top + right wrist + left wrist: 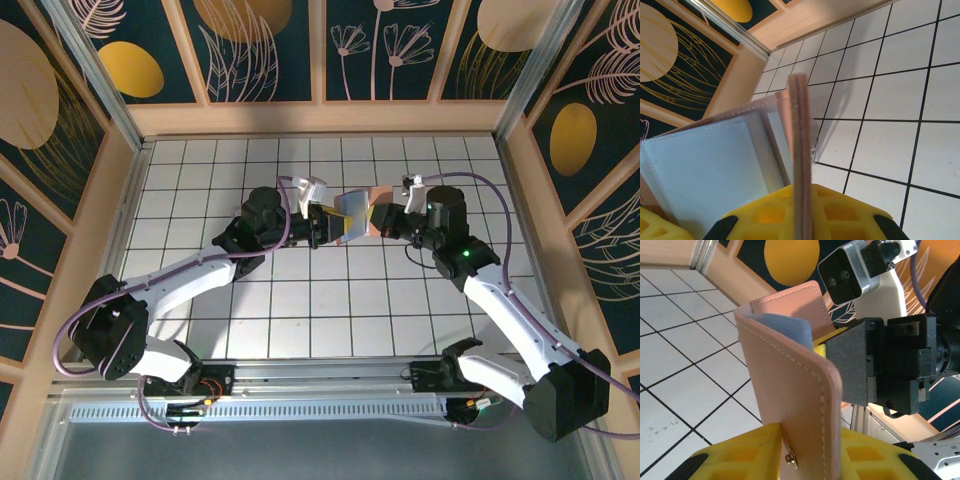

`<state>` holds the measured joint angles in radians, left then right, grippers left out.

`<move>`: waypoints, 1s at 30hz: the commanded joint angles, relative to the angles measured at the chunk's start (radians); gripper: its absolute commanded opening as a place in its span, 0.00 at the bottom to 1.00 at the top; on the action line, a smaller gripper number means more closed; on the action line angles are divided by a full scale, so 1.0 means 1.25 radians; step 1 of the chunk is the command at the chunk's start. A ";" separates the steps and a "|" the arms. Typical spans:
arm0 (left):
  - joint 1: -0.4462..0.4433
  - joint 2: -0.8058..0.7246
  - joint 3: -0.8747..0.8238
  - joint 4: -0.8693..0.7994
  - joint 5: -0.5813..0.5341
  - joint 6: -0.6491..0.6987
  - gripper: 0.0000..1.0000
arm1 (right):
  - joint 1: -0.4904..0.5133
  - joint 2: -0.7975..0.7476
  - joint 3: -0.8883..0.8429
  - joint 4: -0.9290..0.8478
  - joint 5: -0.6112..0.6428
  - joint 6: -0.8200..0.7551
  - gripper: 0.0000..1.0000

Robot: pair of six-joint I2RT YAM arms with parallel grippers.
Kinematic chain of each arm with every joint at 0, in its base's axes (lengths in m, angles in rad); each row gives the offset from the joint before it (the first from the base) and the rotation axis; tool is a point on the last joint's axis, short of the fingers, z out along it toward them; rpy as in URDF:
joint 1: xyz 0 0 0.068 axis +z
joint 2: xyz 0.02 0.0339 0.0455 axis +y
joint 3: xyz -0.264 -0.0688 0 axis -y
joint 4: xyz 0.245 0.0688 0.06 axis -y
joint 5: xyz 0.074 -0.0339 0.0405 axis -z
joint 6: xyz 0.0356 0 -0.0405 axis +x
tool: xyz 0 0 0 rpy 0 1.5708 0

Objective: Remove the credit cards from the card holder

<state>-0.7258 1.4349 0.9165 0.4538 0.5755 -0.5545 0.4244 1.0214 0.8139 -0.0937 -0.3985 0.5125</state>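
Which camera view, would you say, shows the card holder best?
Left wrist: the card holder is close, both tan flaps and blue lining visible. Right wrist: one flap edge-on, plus pockets. Top external: small.

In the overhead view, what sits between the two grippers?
The card holder, spread open, with the left gripper opening around one flap and the right gripper on the other. The top view shows it.

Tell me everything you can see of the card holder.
The card holder is a tan, stitched, leather-look folding wallet with pale blue inner pockets and a snap. It is held open above the tiled table, one flap pinched by the right gripper, the other between the jaws of the left gripper.
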 commanded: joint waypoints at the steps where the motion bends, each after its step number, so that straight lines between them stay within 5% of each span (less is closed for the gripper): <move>1: -0.003 -0.024 0.009 0.048 0.022 -0.007 0.29 | -0.009 -0.016 0.003 0.026 0.005 0.011 0.00; 6: -0.003 -0.030 0.004 0.052 0.013 -0.004 0.34 | -0.014 -0.018 0.005 0.021 0.010 0.010 0.00; 21: -0.003 -0.022 0.003 0.042 -0.034 -0.006 0.09 | -0.014 -0.020 0.007 0.036 -0.025 0.010 0.00; 30: -0.004 -0.013 0.003 0.034 -0.080 -0.015 0.00 | -0.013 -0.050 0.012 0.035 -0.022 0.011 0.18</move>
<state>-0.7258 1.4239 0.9165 0.4667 0.4927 -0.5625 0.4072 0.9924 0.8139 -0.0917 -0.3950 0.5179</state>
